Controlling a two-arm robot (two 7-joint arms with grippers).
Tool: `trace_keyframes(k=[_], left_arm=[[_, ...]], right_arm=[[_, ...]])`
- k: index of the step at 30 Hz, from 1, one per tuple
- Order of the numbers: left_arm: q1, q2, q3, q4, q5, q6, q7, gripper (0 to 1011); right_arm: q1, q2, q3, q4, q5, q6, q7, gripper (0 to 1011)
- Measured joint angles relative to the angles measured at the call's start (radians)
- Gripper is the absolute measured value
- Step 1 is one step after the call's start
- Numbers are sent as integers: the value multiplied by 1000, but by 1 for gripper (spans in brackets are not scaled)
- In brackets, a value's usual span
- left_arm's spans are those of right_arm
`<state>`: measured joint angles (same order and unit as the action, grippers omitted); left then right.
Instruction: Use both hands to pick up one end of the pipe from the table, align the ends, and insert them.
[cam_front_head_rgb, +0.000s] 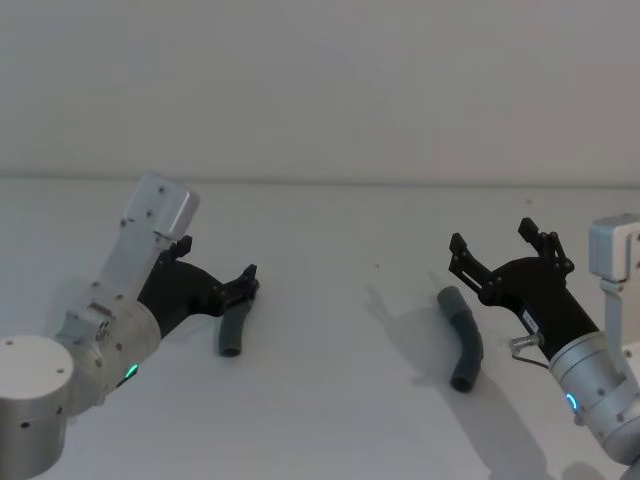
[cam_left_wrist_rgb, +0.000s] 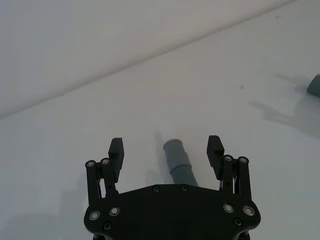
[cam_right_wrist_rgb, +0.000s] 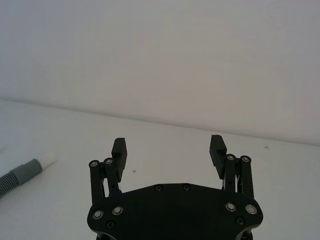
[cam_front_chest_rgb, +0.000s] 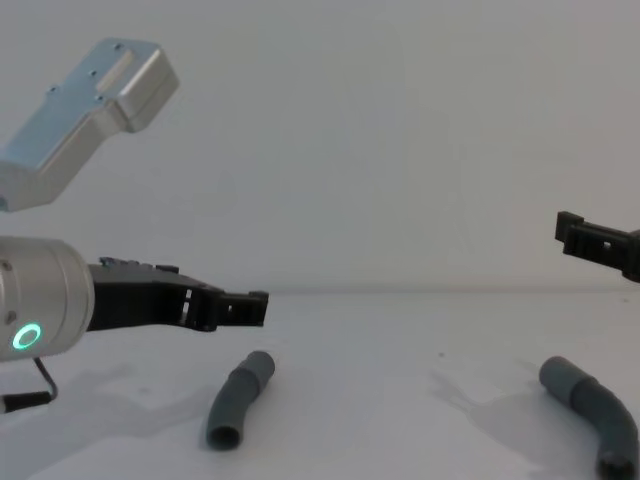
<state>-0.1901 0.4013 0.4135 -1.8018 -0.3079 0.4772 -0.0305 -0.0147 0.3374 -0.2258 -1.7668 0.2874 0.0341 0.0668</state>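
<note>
The black angular 2-finger left gripper (cam_front_head_rgb: 245, 283) hovers w/ fingers spread wide, gripping nothing. The short bent dark-grey ribbed left hose piece (cam_front_head_rgb: 233, 330) lies flat on the plain matte white table (cam_front_head_rgb: 340, 420), its far end right under the fingertips. In the left wrist view its grey collar (cam_left_wrist_rgb: 175, 152) sits btwn the 2 fingers, approx centred, touching neither. The chest view shows the fingertips above it w/ a clear gap. Its long axis runs roughly near-to-far from the robot, slightly bent. Its narrow white plug tip (cam_left_wrist_rgb: 162, 136) points away from the palm, just past the fingertips. The other end lies back toward the robot.

The black right gripper (cam_front_head_rgb: 495, 245) is likewise wide open & empty, held well above the table. The 2nd dark-grey bent piece, the right hose piece (cam_front_head_rgb: 463, 338), lies on the table below it. It sits on the side toward the left gripper, beside the palm rather than btwn the fingers. It bends mid-length: 1 end points away from the robot, toward the fingertips; the other points back toward the robot.
</note>
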Motion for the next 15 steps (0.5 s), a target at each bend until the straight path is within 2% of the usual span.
trace_keyframes(k=[10, 15], left_arm=[[-14, -13, 1, -13, -8, 102, 5, 1001], [-21, -20, 2, -9, -9, 128, 5, 1001]], right_arm=[[0, 0, 0, 0, 0, 0, 0, 1003], [0, 0, 0, 0, 0, 0, 0, 1003]])
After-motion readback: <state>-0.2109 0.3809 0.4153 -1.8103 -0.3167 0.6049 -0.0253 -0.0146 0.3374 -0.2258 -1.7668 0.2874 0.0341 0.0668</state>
